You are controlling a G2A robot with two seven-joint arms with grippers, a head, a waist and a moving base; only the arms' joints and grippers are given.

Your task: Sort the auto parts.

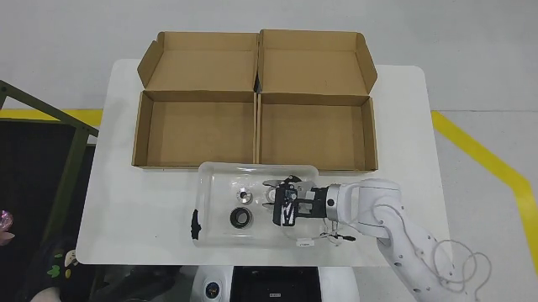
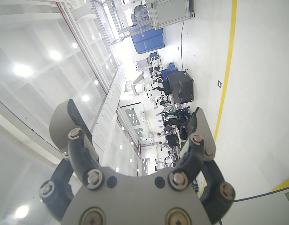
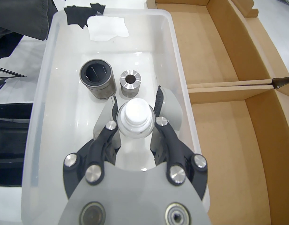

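Note:
A clear plastic bin (image 1: 204, 176) sits at the table's front edge. My right gripper (image 1: 278, 203) (image 3: 136, 95) is up above it, shut on a white stepped plastic part (image 3: 136, 115) that stands upright between its fingers. Just beyond the fingertips stand a dark cylindrical bearing (image 3: 97, 79) (image 1: 242, 217) and a smaller silver metal bushing (image 3: 130, 83) (image 1: 245, 195), both upright on the bin floor and apart from the gripper. My left gripper (image 2: 133, 113) points up into the room, open with nothing between its fingers.
Two open cardboard boxes stand side by side behind the bin, the left box (image 1: 197, 131) and the right box (image 1: 315, 134), flaps folded back. In the right wrist view a box wall (image 3: 229, 87) runs close beside the bin. Black tape (image 3: 76, 16) marks the bin's far end.

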